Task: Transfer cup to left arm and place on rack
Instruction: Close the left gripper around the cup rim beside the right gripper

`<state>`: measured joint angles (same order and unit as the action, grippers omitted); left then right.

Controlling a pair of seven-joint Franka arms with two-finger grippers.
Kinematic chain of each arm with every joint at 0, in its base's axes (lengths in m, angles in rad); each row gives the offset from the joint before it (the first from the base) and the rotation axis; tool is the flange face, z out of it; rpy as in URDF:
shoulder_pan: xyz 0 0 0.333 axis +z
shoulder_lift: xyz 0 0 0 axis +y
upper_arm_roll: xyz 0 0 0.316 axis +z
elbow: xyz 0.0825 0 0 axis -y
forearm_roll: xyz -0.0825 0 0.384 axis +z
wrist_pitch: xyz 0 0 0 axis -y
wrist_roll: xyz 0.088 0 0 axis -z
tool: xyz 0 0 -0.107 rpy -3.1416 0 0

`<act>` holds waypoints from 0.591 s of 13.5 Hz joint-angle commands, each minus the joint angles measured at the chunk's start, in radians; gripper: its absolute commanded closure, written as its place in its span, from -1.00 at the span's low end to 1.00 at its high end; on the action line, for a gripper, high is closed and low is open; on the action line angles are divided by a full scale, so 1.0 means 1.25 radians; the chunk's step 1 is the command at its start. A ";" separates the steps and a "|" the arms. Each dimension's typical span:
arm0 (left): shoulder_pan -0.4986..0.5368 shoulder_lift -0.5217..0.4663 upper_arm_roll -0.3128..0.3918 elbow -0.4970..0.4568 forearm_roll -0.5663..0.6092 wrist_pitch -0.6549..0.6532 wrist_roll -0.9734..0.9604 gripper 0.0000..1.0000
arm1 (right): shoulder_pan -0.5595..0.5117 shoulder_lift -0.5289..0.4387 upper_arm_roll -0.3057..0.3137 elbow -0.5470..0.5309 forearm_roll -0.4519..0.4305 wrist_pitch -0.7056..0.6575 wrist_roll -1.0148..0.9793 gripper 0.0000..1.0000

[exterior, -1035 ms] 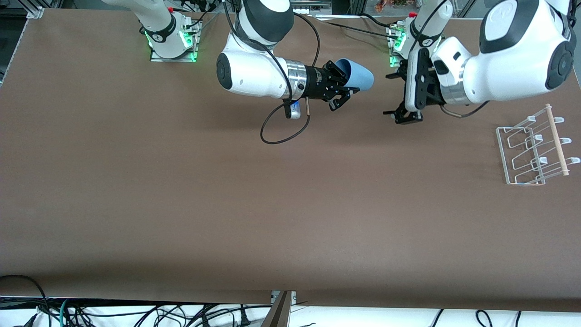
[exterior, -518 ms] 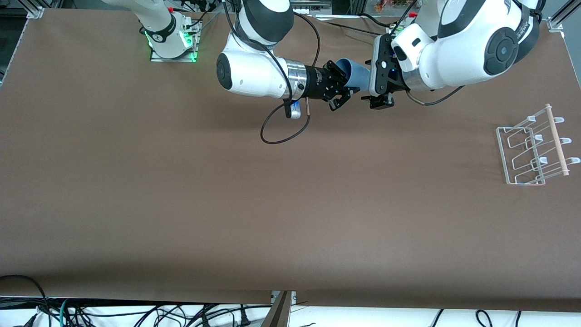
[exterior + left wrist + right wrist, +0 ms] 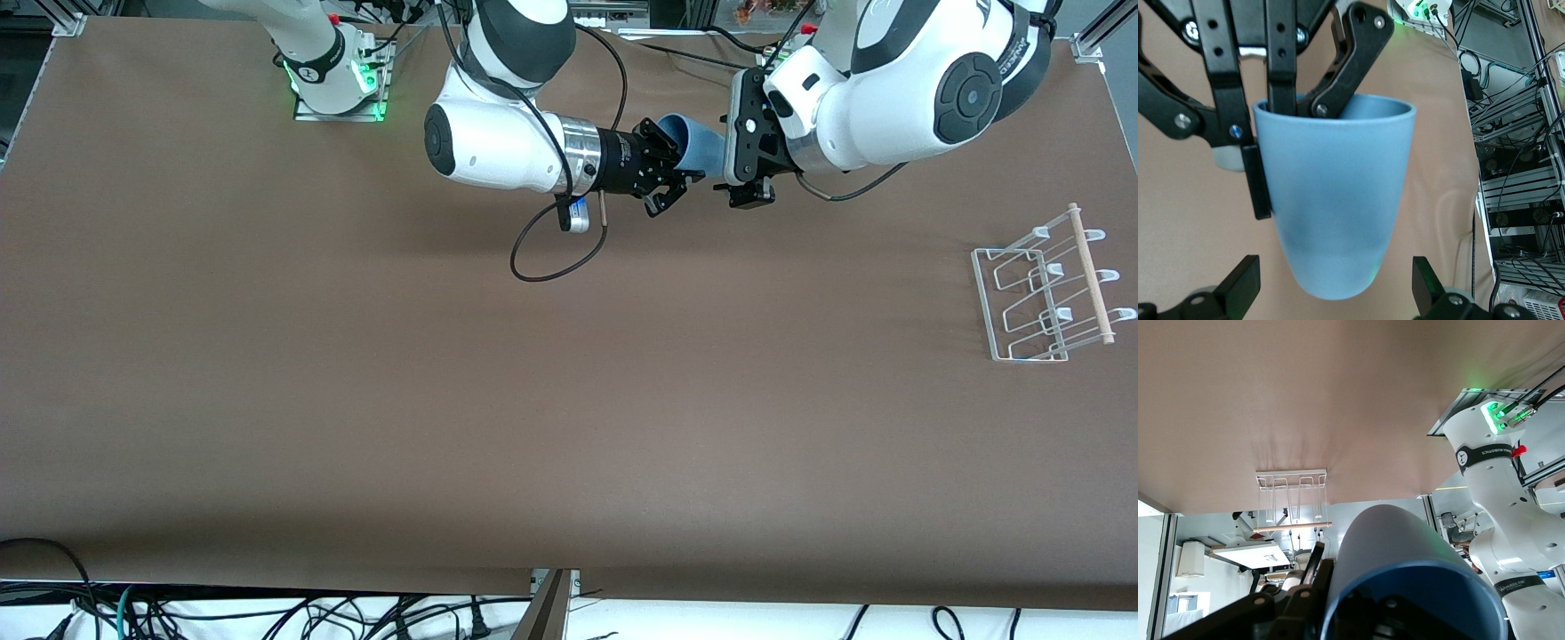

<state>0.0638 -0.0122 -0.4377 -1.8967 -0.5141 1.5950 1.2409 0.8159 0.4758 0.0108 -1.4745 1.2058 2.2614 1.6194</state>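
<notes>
Light-blue cup (image 3: 702, 147) held on its side in the air above the brown table (image 3: 444, 400), near the arms' bases. Right gripper (image 3: 669, 178) clamped on the rim, one finger inside the mouth, one outside. Left gripper (image 3: 745, 182) at the cup's closed end, jaws spread wide, fingertips (image 3: 1238, 283) flanking the base without touching. Rack (image 3: 1049, 293) standing toward the left arm's end of the table, well apart from the cup.

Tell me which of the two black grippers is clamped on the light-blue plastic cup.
The right gripper, on the silver-banded wrist, pinches the light-blue plastic cup by its rim; the left gripper is open around it.
</notes>
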 commanded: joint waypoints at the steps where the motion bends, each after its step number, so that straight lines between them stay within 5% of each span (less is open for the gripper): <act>1: 0.013 -0.054 -0.008 -0.069 -0.003 0.033 -0.004 -1.00 | 0.006 0.005 -0.003 0.011 0.015 0.000 -0.001 1.00; 8: 0.013 -0.055 -0.022 -0.101 -0.071 0.118 -0.005 -1.00 | 0.006 0.005 -0.004 0.011 0.009 -0.001 0.000 1.00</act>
<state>0.0655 -0.0479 -0.4521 -1.9970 -0.5670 1.7185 1.2385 0.8160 0.4762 0.0108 -1.4745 1.2058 2.2608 1.6193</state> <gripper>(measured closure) 0.000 0.947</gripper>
